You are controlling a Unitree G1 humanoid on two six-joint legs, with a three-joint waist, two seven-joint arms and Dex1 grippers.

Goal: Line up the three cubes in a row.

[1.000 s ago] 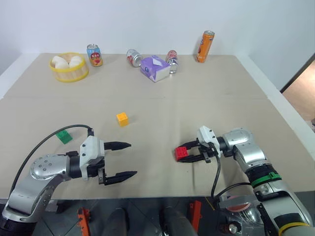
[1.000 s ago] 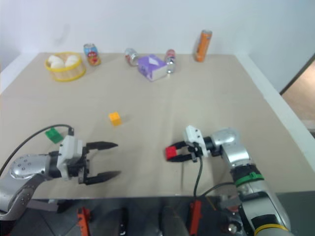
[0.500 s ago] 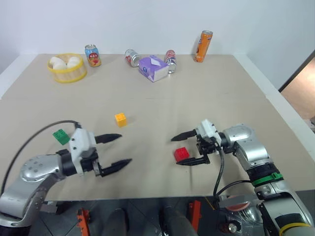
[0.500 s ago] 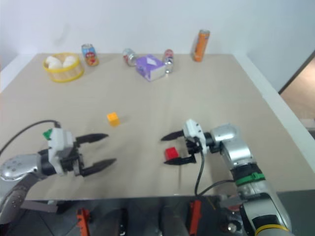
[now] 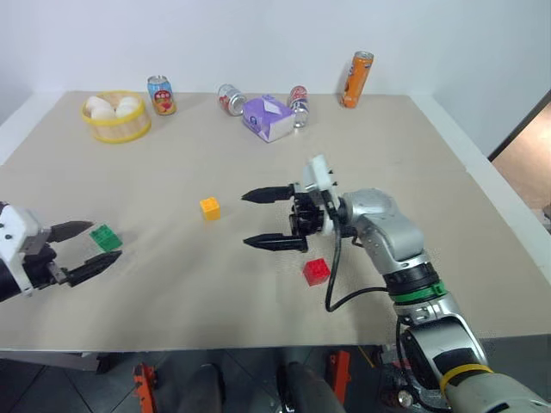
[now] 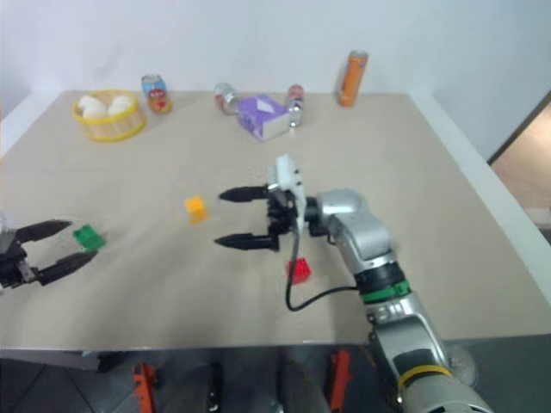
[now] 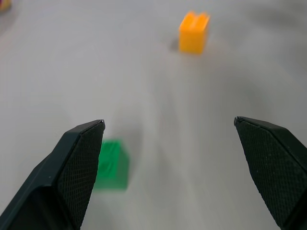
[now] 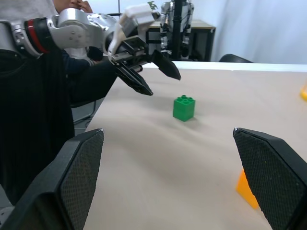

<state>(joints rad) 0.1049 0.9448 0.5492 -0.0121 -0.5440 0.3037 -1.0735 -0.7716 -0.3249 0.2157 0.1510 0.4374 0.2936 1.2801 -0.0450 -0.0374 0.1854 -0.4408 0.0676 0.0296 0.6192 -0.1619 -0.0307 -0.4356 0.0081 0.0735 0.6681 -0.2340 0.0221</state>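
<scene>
While fingers gape, green cube (image 5: pixel 106 237) nears table edge (image 5: pixel 52 348).

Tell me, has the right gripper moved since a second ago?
Yes. The right gripper has let go of the red cube and swung left, toward the yellow cube.

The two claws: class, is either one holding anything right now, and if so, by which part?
Nothing is held. The right claw is open above the table, with the red cube lying free below it. The left claw is open beside the green cube.
</scene>
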